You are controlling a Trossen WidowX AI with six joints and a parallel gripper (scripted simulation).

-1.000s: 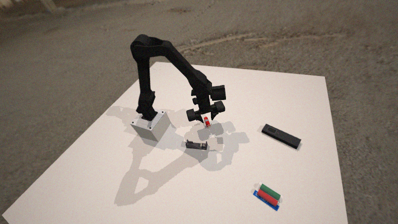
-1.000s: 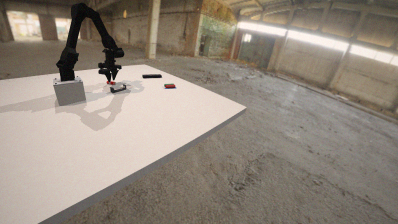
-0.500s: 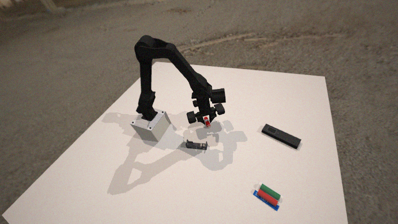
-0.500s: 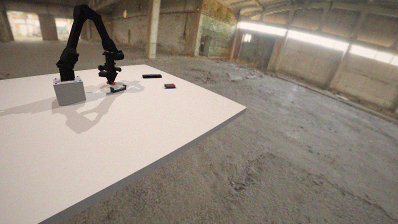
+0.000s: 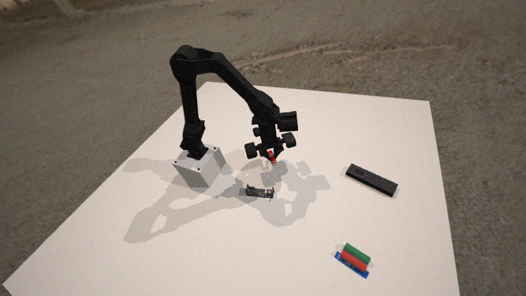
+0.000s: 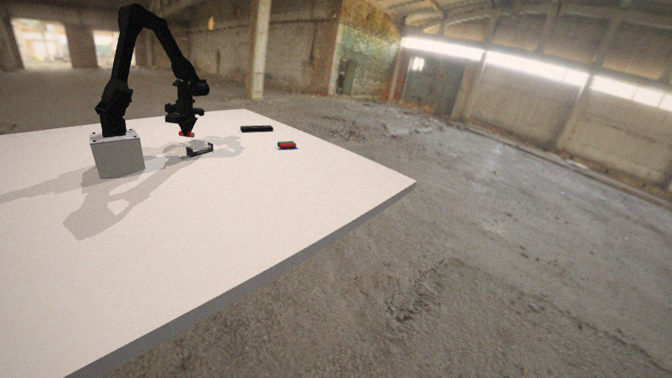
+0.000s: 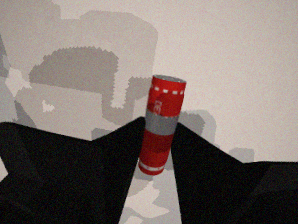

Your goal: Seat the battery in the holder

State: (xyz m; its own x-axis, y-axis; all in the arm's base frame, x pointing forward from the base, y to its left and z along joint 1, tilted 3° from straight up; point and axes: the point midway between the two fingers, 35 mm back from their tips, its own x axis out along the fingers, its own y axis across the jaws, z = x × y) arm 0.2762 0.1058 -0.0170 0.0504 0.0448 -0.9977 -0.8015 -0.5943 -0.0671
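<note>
My gripper (image 5: 271, 154) (image 6: 186, 131) (image 7: 158, 125) is shut on the red battery (image 5: 272, 158) (image 6: 186, 134) (image 7: 161, 121), which has a grey band around its middle. In the wrist view the battery's far end sticks out beyond the fingertips. The fingers hold it low, at or just above the white table (image 5: 331, 121); I cannot tell whether it touches. The black battery holder (image 5: 260, 191) (image 6: 200, 151) lies empty on the table, a short way in front of the gripper, in the arm's shadow.
The arm's grey base block (image 5: 201, 170) (image 6: 117, 153) stands left of the holder. A long black bar (image 5: 371, 180) (image 6: 256, 127) lies at the right. A red and a green cylinder on a blue plate (image 5: 353, 257) (image 6: 286, 144) lie front right.
</note>
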